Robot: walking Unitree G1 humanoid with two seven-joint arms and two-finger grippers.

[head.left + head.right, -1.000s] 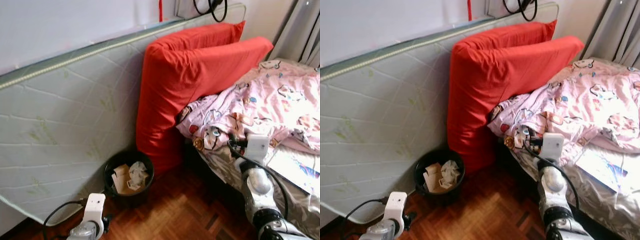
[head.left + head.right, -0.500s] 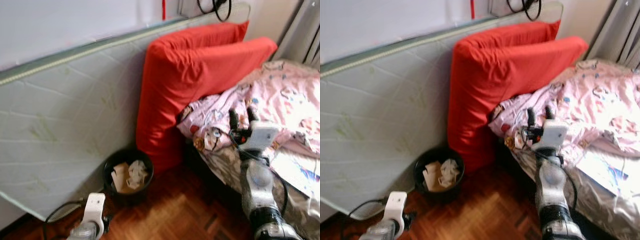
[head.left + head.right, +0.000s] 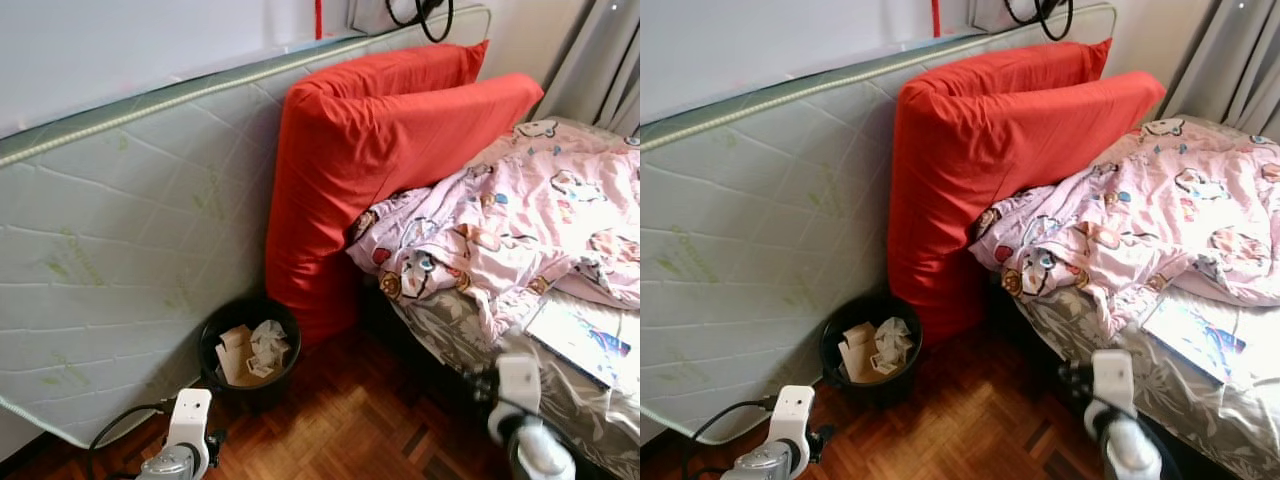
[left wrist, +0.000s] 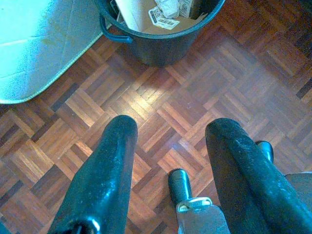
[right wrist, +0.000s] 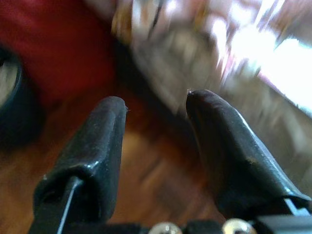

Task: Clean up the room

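Your right gripper (image 5: 156, 105), fingers spread and empty, hangs beside the bed. Next, keep drawing it back from the rumpled pink cartoon-print blanket (image 3: 520, 220); your left gripper (image 4: 170, 131), likewise spread, idles.

Right wrist view blurs the bed (image 5: 204, 53); black bin cut off at left.

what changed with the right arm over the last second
The right hand has pulled back and down from the pink blanket at the bed edge to hang low over the wood floor, open and empty, as it was before. The left hand stayed low near the black bin, open. Red pillows, blanket and bin contents look unmoved.
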